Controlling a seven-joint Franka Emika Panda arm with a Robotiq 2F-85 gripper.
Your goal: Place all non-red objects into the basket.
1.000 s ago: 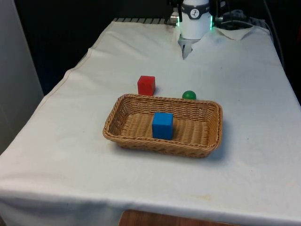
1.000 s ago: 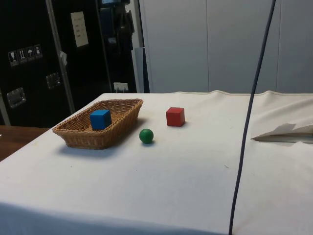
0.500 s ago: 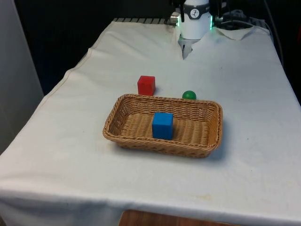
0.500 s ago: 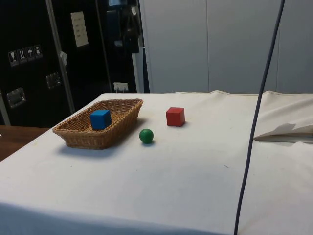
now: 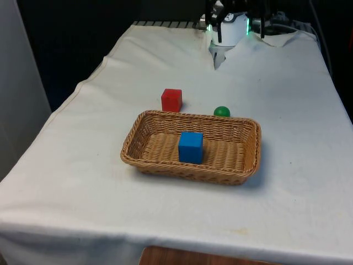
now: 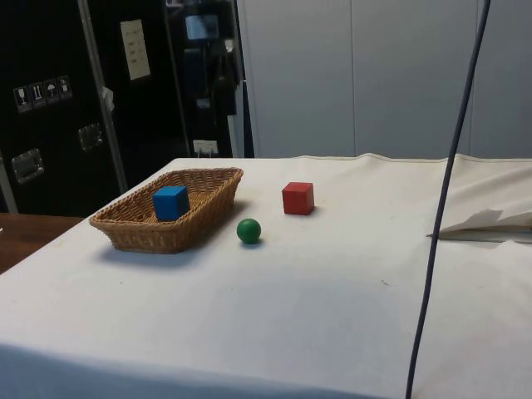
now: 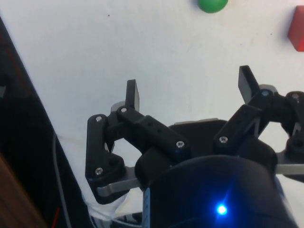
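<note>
On the white-clothed surface we see nothing moved: cube in basket, ball at its 1 o'clock, red block at 11; jaws spread.

Even overhead light, white cloth bright, no blown glare. Soft short shadows: under the basket on its near side in the front view, small one beneath the green ball in the side view. Curtains behind the basket go near-black. Wrist view: gripper dark, edges slightly smeared.
</note>
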